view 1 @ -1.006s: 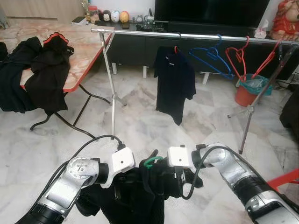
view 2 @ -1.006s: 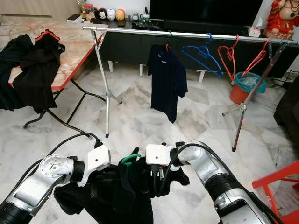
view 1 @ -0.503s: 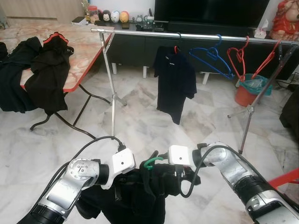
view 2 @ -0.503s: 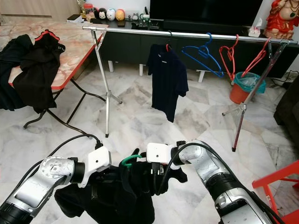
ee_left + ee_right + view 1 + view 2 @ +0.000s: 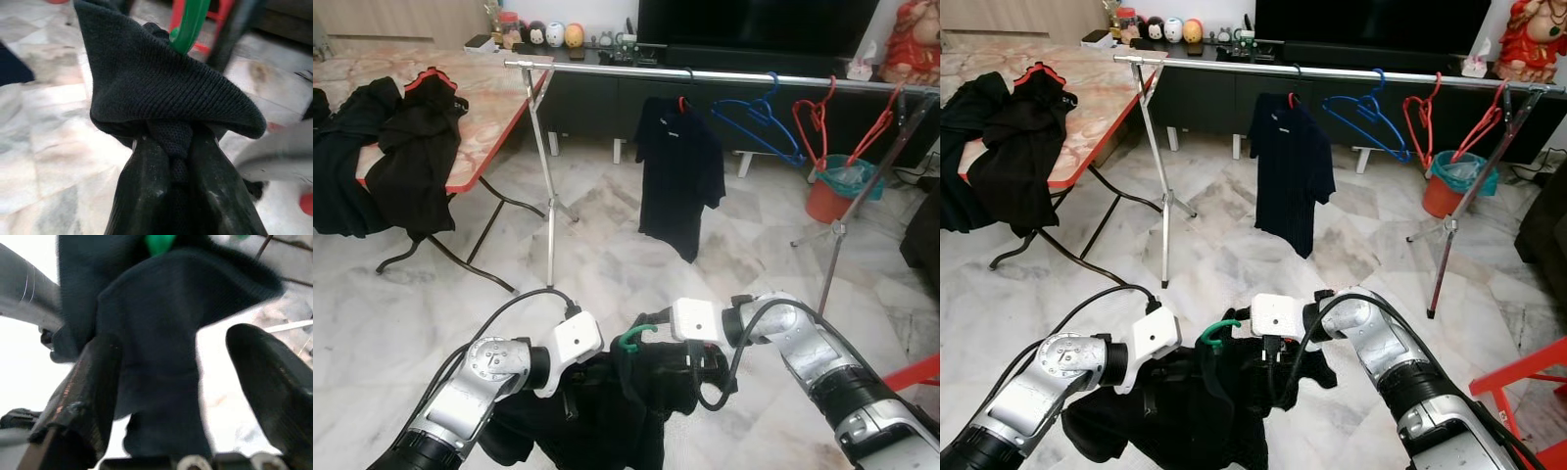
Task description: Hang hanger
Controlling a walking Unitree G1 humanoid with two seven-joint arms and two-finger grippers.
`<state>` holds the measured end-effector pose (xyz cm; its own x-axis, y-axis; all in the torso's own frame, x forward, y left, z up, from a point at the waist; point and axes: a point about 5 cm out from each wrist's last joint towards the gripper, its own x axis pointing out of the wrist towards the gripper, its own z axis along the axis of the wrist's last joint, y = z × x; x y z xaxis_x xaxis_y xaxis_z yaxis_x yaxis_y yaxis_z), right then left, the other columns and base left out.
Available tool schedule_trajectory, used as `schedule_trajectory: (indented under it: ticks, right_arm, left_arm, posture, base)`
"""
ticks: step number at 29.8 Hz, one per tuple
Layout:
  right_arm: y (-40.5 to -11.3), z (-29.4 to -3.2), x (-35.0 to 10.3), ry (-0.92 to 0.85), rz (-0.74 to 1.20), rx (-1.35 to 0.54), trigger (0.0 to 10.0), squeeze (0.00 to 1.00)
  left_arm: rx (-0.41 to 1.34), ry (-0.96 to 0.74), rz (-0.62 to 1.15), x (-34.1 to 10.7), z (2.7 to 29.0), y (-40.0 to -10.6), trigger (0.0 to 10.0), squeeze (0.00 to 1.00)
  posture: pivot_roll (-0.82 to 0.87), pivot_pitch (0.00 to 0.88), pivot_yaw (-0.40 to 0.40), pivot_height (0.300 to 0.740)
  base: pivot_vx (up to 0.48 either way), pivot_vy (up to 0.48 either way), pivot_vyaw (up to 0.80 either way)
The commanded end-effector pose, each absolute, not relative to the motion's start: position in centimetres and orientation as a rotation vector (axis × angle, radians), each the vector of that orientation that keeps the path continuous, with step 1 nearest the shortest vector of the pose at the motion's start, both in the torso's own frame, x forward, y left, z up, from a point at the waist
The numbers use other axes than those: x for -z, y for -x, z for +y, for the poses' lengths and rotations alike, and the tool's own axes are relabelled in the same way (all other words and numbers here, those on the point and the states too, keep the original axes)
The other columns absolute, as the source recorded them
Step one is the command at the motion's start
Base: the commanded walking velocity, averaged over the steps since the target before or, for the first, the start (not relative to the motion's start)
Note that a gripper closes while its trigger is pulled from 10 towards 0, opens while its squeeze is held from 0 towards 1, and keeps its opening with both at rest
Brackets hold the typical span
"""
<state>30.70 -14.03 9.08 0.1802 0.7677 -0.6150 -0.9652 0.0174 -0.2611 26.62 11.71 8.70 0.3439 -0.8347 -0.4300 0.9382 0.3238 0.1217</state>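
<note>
Low in front of me hangs a black garment (image 5: 641, 397) on a green hanger, whose hook (image 5: 631, 339) sticks up between my two wrists. In the left wrist view my left gripper (image 5: 171, 149) is shut, pinching a fold of the black fabric just below the green hook (image 5: 190, 24). My right gripper (image 5: 173, 347) is open, its fingers (image 5: 88, 382) wide apart on either side of the garment (image 5: 151, 333). The clothes rail (image 5: 705, 74) stands ahead across the room, well above and beyond both grippers.
On the rail hang a dark shirt (image 5: 678, 171), a blue hanger (image 5: 754, 113) and two red hangers (image 5: 813, 117). A table (image 5: 494, 88) with black clothes (image 5: 406, 157) stands left. An orange bucket (image 5: 830, 196) sits behind the rail's right leg, and a red frame (image 5: 915, 372) shows at the right edge.
Both arms and the garment have drifted a little right. The grip on the fabric looks unchanged.
</note>
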Motion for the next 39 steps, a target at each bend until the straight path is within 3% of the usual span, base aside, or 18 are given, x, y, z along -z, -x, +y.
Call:
schedule_trajectory:
  ticks: [1, 3, 5, 6, 7, 8, 10, 11, 12, 14, 15, 16, 20, 22, 24, 33, 39]
  right_arm:
    - [-30.7, -14.5, -9.3, 0.736, 0.342, -1.370, 10.0, 1.00]
    - [-30.8, -14.8, -9.2, 0.752, 0.346, -1.341, 10.0, 1.00]
    - [-32.1, -15.9, -9.7, 0.772, 0.312, -1.167, 10.0, 1.00]
    - [-32.6, -16.3, -9.8, 0.779, 0.294, -1.092, 10.0, 0.89]
    - [-32.9, -16.6, -9.9, 0.784, 0.283, -1.048, 10.0, 0.89]
    - [-33.7, -17.1, -10.3, 0.764, 0.255, -0.923, 10.0, 0.00]
    - [-34.5, -17.8, -10.8, 0.721, 0.227, -0.772, 10.0, 0.00]
    - [-35.2, -18.7, -11.3, 0.639, 0.185, -0.606, 10.0, 0.00]
    - [-35.2, -18.7, -11.3, 0.639, 0.185, -0.606, 10.0, 0.00]
    - [-35.2, -19.8, -11.0, 0.566, 0.196, -0.495, 10.0, 0.00]
    - [-35.0, -20.6, -10.6, 0.507, 0.202, -0.427, 10.0, 0.00]
    - [-34.7, -21.2, -10.1, 0.453, 0.204, -0.369, 10.0, 0.00]
    - [-34.2, -22.4, -9.4, 0.402, 0.186, -0.255, 10.0, 0.00]
    - [-32.0, -25.0, -6.3, 0.251, 0.232, 0.015, 10.0, 0.00]
    - [-30.8, -25.5, -4.6, 0.226, 0.290, 0.076, 10.0, 0.00]
    - [-24.2, -25.9, 2.4, -0.019, 0.545, 0.319, 10.0, 0.00]
    - [-21.8, -25.4, 4.6, -0.045, 0.684, 0.362, 10.0, 0.00]
  left_arm:
    - [1.146, -0.405, 0.260, -9.6, 12.0, -27.5, 0.0, 0.00]
    - [1.119, -0.406, 0.249, -9.7, 12.1, -27.7, 0.0, 0.00]
    - [1.062, -0.403, 0.231, -9.7, 12.3, -28.2, 0.0, 0.00]
    - [1.042, -0.404, 0.225, -9.7, 12.4, -28.3, 0.0, 0.00]
    - [1.030, -0.405, 0.222, -9.7, 12.5, -28.4, 0.0, 0.00]
    - [0.993, -0.401, 0.219, -9.6, 12.7, -28.6, 0.0, 0.00]
    - [0.951, -0.400, 0.211, -9.6, 12.9, -28.9, 0.0, 0.00]
    - [0.844, -0.428, 0.201, -9.3, 13.5, -29.5, 0.0, 0.00]
    - [0.844, -0.428, 0.201, -9.3, 13.5, -29.5, 0.0, 0.00]
    - [0.750, -0.416, 0.198, -9.1, 14.2, -30.0, 3.6, 0.00]
    - [0.698, -0.402, 0.199, -8.9, 14.7, -30.2, 9.1, 0.00]
    - [0.653, -0.393, 0.198, -8.7, 15.1, -30.4, 10.0, 0.00]
    - [0.578, -0.380, 0.191, -8.4, 15.7, -30.6, 10.0, 0.00]
    - [0.435, -0.278, 0.164, -8.0, 16.7, -30.7, 10.0, 0.00]
    - [0.389, -0.248, 0.144, -8.0, 17.0, -30.7, 10.0, 0.00]
    - [0.286, -0.163, 0.106, -7.9, 17.8, -30.3, 10.0, 0.00]
    - [0.280, -0.158, 0.095, -8.1, 17.6, -30.7, 10.0, 0.00]
  posture:
    - [0.04, 0.000, -0.034, 0.740]
    - [0.04, 0.000, -0.034, 0.740]
    - [0.04, 0.000, -0.035, 0.740]
    - [0.04, 0.000, -0.035, 0.740]
    - [0.04, 0.000, -0.035, 0.740]
    - [0.03, 0.000, -0.035, 0.740]
    - [0.03, 0.000, -0.035, 0.740]
    - [0.03, 0.000, -0.034, 0.740]
    - [0.03, 0.000, -0.034, 0.740]
    - [0.03, 0.000, -0.035, 0.740]
    - [0.03, 0.000, -0.035, 0.740]
    - [0.03, 0.000, -0.035, 0.740]
    - [0.03, 0.000, -0.035, 0.740]
    - [0.02, 0.000, -0.026, 0.740]
    - [0.02, 0.000, -0.023, 0.740]
    - [0.03, 0.000, -0.018, 0.740]
    - [0.03, 0.000, -0.014, 0.740]
  base:
    - [0.000, 0.000, 0.00]
    - [0.000, 0.000, 0.00]
    - [0.000, 0.000, 0.00]
    - [0.000, 0.000, 0.00]
    - [0.000, 0.000, 0.00]
    - [0.000, 0.000, 0.00]
    - [0.000, 0.000, 0.00]
    - [0.000, 0.000, 0.00]
    - [0.000, 0.000, 0.00]
    - [0.000, 0.000, 0.00]
    - [0.000, 0.000, 0.00]
    - [0.000, 0.000, 0.00]
    - [0.000, 0.000, 0.00]
    - [0.000, 0.000, 0.00]
    - [0.000, 0.000, 0.00]
    - [0.000, 0.000, 0.00]
    - [0.173, 0.000, 0.00]
